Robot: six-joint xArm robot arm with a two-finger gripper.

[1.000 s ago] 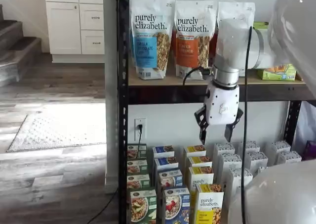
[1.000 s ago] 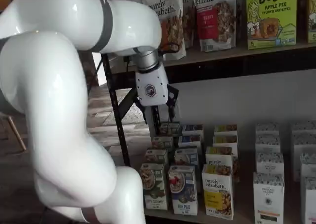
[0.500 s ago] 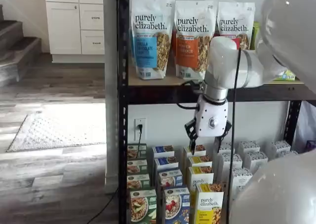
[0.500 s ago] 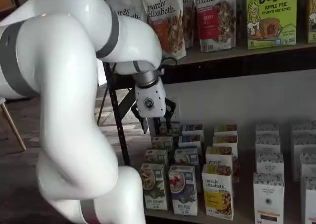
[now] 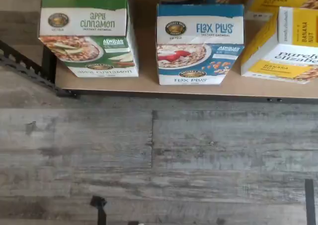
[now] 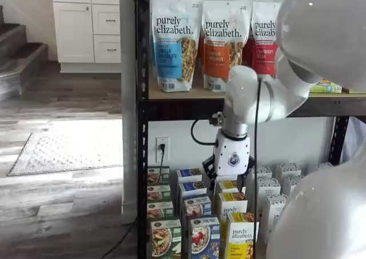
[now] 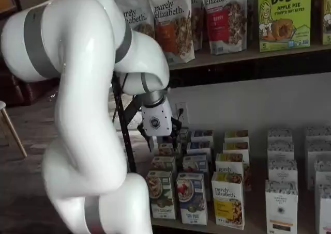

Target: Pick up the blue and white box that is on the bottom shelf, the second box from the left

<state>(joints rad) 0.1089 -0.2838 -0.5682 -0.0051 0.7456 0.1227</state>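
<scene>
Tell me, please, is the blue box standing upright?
Upright: the blue box stands on its base at the shelf front, face forward.

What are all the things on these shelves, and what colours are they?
blue and white box: one at the front, more behind it, blue, bottom shelf beside the green one
green boxes: one row, green, left end of the bottom shelf
yellow boxes: one row, yellow and white, other side of the blue row
white boxes: several rows, white, further along
granola bags: several, white with coloured labels, upper shelf
gripper: one, white body, black fingers, open, in front of the shelves
</scene>
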